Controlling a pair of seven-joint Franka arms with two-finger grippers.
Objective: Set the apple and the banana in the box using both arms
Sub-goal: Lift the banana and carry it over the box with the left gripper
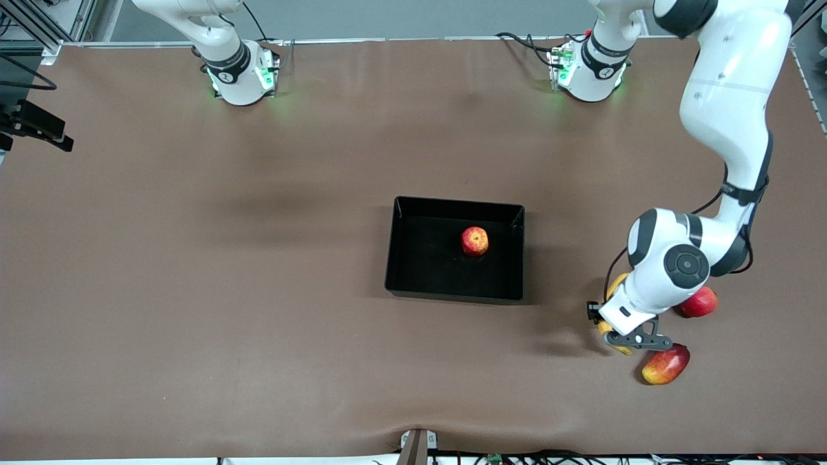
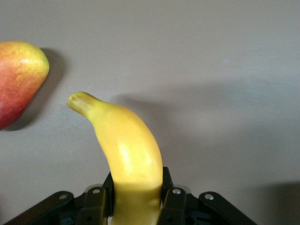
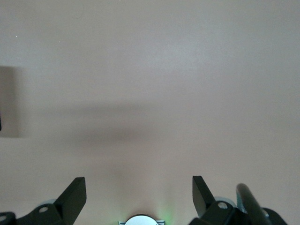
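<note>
The banana (image 2: pixel 126 154) is clamped between the left gripper (image 2: pixel 136 199) fingers, beside the oval fruit (image 2: pixel 18 82); it could be twisted loose when lifted; the apple (image 1: pixel 474 241) is already in the box (image 1: pixel 413 284); the right gripper (image 3: pixel 139 194) is held open, waiting.

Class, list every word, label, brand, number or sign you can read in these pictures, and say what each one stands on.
None can be read.
Black bands near both arm bases carry white marks, too small to read.
The box, apple, banana and table show no text.
</note>
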